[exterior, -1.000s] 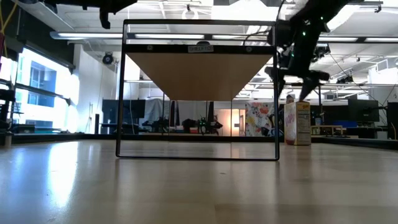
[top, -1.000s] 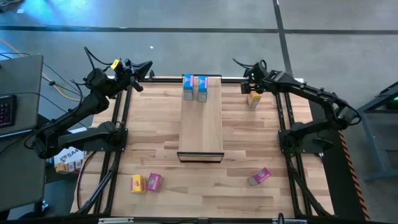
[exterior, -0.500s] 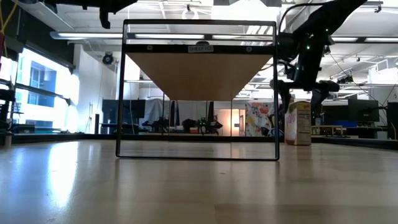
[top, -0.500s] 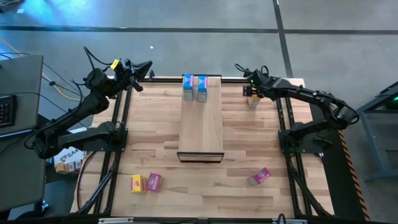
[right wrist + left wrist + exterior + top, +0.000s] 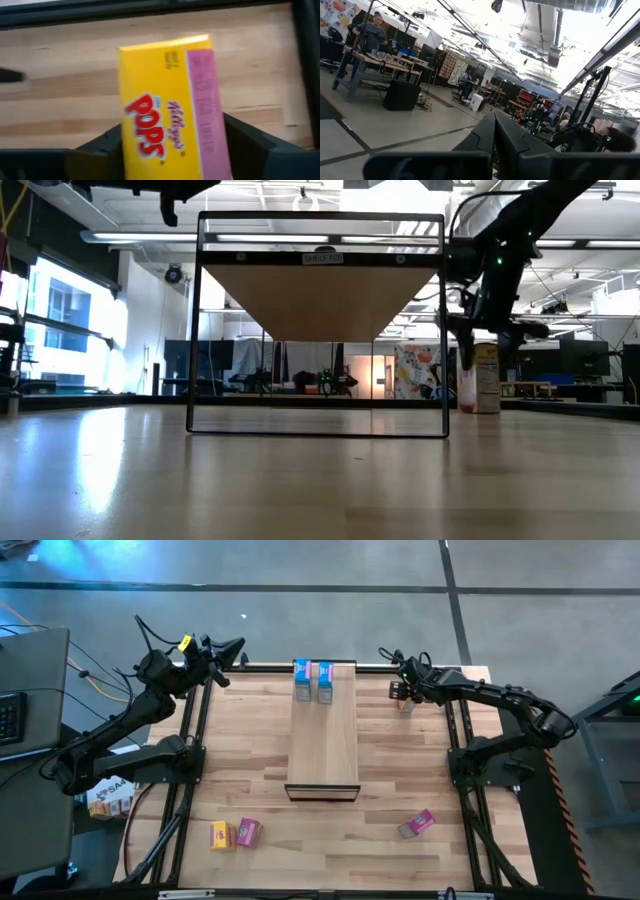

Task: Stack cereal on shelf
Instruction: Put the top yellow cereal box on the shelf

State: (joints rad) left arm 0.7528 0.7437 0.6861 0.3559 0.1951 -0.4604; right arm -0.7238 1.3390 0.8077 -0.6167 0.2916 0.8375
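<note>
The shelf (image 5: 323, 745) stands mid-table; the low view shows its underside (image 5: 320, 300). Two blue cereal boxes (image 5: 302, 680) (image 5: 325, 681) stand upright on its far end. A yellow "Pops" box (image 5: 165, 110) stands on the tabletop right of the shelf, near the far edge (image 5: 487, 378). My right gripper (image 5: 402, 692) is open, lowered over this box with a finger on each side. My left gripper (image 5: 235, 646) is shut and empty, above the table's far left corner. A yellow box (image 5: 219, 835) and a pink box (image 5: 248, 832) lie near left; another pink box (image 5: 417, 824) lies near right. My right gripper's fingers (image 5: 95, 150) come from above and stand close along the two broad sides of the yellow box (image 5: 127, 140), near its top. I cannot tell whether they touch it. The box stands upright on the tabletop.
The shelf's black metal frame (image 5: 195, 320) stands on the tabletop between the arms. Black rails run along the table's left and right sides (image 5: 195, 740). Bare wood lies between the shelf and the boxes near the front edge.
My right gripper has gone down onto the yellow box and a little toward the table's near edge, so that its fingers now stand on either side of the box. The box has stayed upright where it was.
</note>
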